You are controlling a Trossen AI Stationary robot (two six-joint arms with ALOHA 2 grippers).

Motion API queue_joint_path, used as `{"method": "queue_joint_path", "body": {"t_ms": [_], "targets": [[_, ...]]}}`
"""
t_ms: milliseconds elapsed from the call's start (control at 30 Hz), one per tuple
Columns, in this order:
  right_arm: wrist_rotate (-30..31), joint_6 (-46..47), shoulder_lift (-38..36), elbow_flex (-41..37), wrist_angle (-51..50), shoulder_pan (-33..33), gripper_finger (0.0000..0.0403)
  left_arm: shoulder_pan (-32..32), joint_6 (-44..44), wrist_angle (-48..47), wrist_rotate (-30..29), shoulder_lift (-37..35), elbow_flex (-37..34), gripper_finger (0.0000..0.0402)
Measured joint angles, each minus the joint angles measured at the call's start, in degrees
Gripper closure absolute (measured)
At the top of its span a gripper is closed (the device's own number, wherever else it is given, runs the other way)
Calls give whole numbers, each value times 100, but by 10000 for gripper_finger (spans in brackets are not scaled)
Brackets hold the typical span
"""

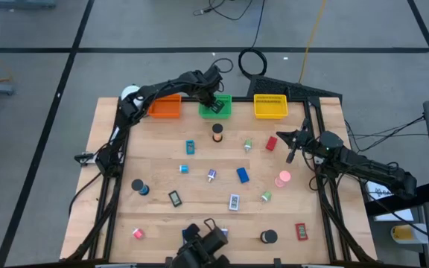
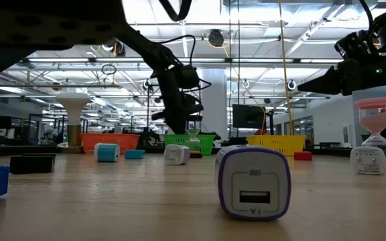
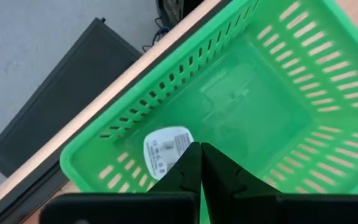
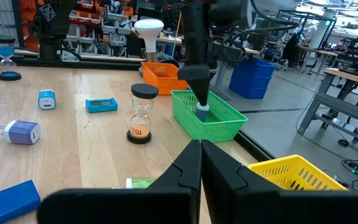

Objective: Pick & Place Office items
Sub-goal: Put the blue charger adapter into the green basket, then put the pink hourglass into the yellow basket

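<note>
Hovering over the green tray (image 1: 215,106) at the upper middle of the frame, the left gripper (image 1: 213,98) is holding its fingers pressed together on nothing.
A white-labelled item (image 3: 167,149) is lying on the tray floor just ahead of the fingertips; loose office items such as the blue block (image 1: 242,175) are waiting lower on the desk (image 1: 162,149). The right gripper (image 1: 292,152), fingers also pressed together, is hanging nearer the red piece (image 1: 271,143) at right.

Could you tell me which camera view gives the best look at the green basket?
The left wrist view: the green basket fills the picture, showing its slotted walls and a white-labelled item inside. The high view shows the left gripper covering it; the low view shows one side, far off; the right wrist view shows it whole but smaller.
</note>
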Motion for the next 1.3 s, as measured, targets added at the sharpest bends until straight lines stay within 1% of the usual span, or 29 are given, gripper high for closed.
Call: {"method": "queue_joint_path", "body": {"t_ms": [133,233,400,633,800,900,1000,1067,1133,1233,1300], "targets": [[0,0,2,0,0,-1,403,23,-31,20,-27,0,0,396],[0,2,1,1,0,0,403,24,-37,35,-191,0,0,398],[0,1,2,0,0,0,403,43,-125,-30,-300,0,0,395],[2,1,2,1,0,0,403,43,-229,-19,-308,-38,0,398],[0,-1,2,0,0,-1,403,43,-133,-26,-308,-257,0,395],[0,1,0,1,0,-2,403,-7,123,-269,-335,-480,0,399],[2,1,1,0,0,-1,403,-161,398,-254,-668,-759,-111,396],[1,0,2,-1,0,0,403,-265,508,94,-721,-1032,-440,393],[0,-1,2,0,0,-1,403,-361,595,862,-603,-1394,-1044,394],[0,-1,2,-1,0,-2,403,-469,594,2281,-391,-2049,-2254,399],[2,2,0,0,1,0,403,-535,570,3341,-268,-2521,-3121,395]]}}
